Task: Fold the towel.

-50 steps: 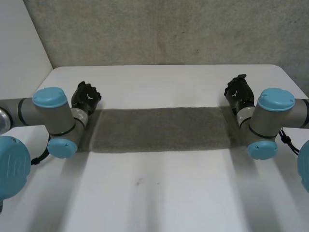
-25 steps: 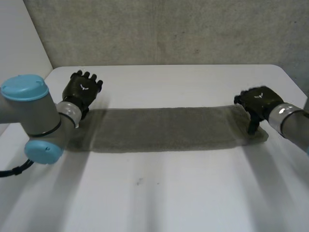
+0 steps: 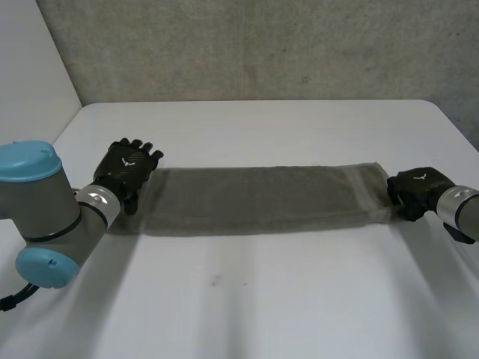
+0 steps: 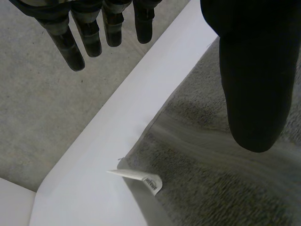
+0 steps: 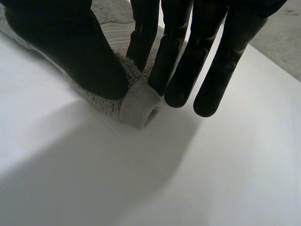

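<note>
We see the grey towel (image 3: 258, 198) lying as a long strip across the white table (image 3: 262, 299). Our right hand (image 3: 418, 191) pinches its right end between thumb and fingers; our left hand (image 3: 129, 168) is spread wide at the left end, near a white label (image 4: 141, 178).

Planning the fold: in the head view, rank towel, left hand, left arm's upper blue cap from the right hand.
1. towel: pinched by the right hand.
2. left hand: at the towel's opposite end.
3. upper blue cap: farther left.
</note>
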